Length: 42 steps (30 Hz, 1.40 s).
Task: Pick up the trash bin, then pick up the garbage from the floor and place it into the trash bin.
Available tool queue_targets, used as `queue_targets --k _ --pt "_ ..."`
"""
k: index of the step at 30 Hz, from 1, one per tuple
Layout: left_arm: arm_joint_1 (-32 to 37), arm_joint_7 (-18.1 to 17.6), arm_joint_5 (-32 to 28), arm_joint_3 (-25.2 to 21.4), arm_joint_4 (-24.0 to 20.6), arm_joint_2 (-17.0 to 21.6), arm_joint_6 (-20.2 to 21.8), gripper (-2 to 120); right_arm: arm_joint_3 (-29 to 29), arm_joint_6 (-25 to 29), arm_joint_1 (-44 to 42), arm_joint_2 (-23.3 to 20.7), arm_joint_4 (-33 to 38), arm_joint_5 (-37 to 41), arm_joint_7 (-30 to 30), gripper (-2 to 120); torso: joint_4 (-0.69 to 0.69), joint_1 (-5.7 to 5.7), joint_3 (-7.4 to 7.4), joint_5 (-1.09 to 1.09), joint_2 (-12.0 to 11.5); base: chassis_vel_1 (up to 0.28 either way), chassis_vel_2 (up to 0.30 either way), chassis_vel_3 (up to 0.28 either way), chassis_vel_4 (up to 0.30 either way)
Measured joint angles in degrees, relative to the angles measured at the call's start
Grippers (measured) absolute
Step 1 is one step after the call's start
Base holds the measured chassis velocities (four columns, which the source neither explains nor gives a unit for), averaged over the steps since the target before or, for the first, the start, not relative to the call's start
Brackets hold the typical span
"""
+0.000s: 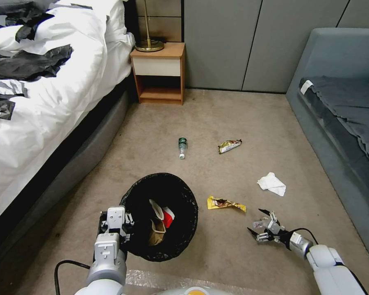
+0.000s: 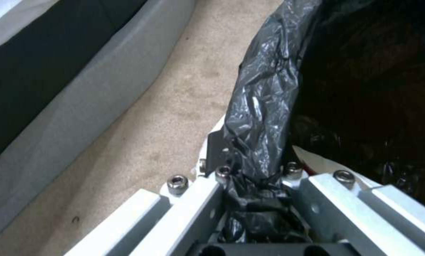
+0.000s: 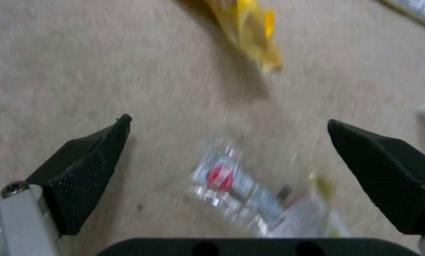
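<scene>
**Two grippers low, one on the bin, one over a clear wrapper**

Two arms reach in from the lower edge of the head view. The left gripper (image 1: 125, 223) is clamped on the bin (image 1: 162, 215) at its 9 o'clock rim; in the left wrist view its fingers (image 2: 193, 199) pinch the black bag (image 2: 260, 117) folded over that rim, and the bin's white wall barely shows beneath the bag. Inside lie a brown paper bag (image 1: 156, 233) and a red-and-white wrapper (image 1: 164, 213), both partly sunk in shadow.

The right gripper (image 1: 260, 223) hangs at the bin's 3 o'clock, well apart from it, jaws spread wide. Between them, in the right wrist view, a clear wrapper (image 3: 240, 192) with a red spot lies on the floor (image 1: 242, 110); blur makes its outline hard to read, and whether the black fingertips (image 3: 89, 170) touch it cannot be told.

Loose on the carpet: a yellow wrapper (image 1: 226, 203) just beside the bin at 3 o'clock, a tissue (image 1: 272, 183) at 2, a foil wrapper (image 1: 229, 145) at 1, a bottle (image 1: 182, 147) at 12.
</scene>
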Motion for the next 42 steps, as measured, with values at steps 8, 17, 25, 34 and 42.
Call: queue_targets --k 8,17,25,34,42 --pt "0.07 -0.07 0.13 0.11 -0.13 -0.03 -0.06 0 2.75 0.69 0.79 -0.97 -5.42 -0.65 1.45 100 0.05 -0.01 -0.01 0.02 0.0 0.0 0.0 0.0 0.0" --pt "-0.09 -0.07 0.34 0.81 0.09 0.03 -0.18 0 3.78 1.54 0.03 -3.82 -8.73 1.58 2.68 98 0.02 -0.01 -0.01 -0.01 0.01 0.0 0.0 0.0 0.0" --pt "-0.02 -0.05 0.52 0.99 0.08 0.08 -0.22 0 3.13 1.78 -0.93 -3.93 -7.78 3.42 2.36 78 -0.02 0.0 -0.01 0.02 0.01 0.0 0.0 0.0 0.0" --pt "-0.12 -0.03 0.55 1.1 0.09 0.03 -0.26 0 2.59 0.69 -1.27 -4.5 -7.37 4.31 2.24 56 -0.01 0.0 0.0 0.02 0.01 0.0 0.0 0.0 0.0" --pt "-0.4 0.04 0.64 1.36 0.48 0.06 -0.34 0 2.68 0.41 -1.34 -4.52 -7.0 4.9 2.78 34 -0.02 0.0 0.0 0.01 0.01 0.0 0.0 0.0 0.0"
